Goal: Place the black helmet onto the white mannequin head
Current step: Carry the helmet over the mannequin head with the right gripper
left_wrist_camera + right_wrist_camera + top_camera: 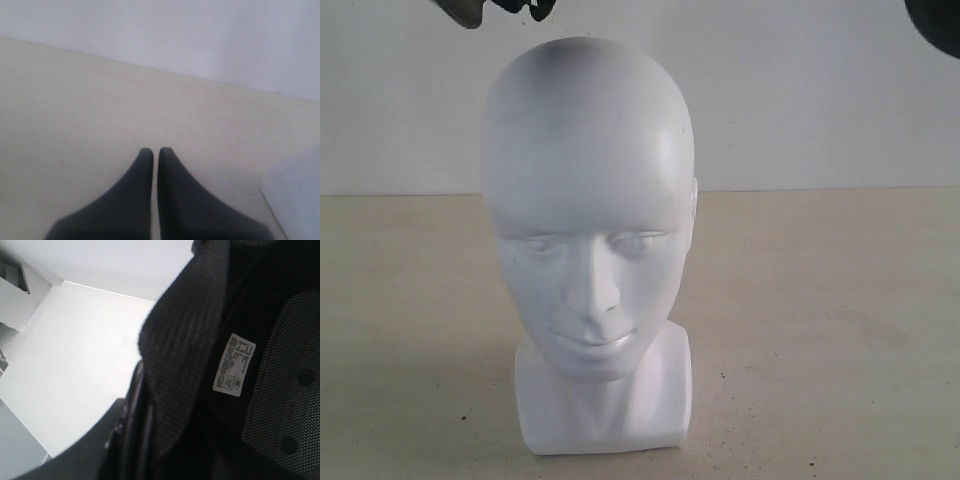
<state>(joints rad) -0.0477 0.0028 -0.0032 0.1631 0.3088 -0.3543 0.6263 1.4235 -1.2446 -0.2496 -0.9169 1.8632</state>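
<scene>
While the beige table [840,320] bears it, the white mannequin head [588,200] stands upright on its square base, crown bare, facing the exterior camera. The black helmet [185,340] fills the right wrist view with its padded inside. The right gripper grasps it. The left gripper [155,150] is clenched on nothing above the table. A small white label [234,365] sits on the padding.

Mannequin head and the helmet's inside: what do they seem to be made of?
The white mannequin head looks like hard moulded plastic, glossy: sharp highlights on temple and lips, grey scuffs on the crown. The black helmet, in the right wrist view, shows soft lining: ribbed woven fabric padding, fine mesh beside it, a white printed label. Its shell cannot be judged.
</scene>
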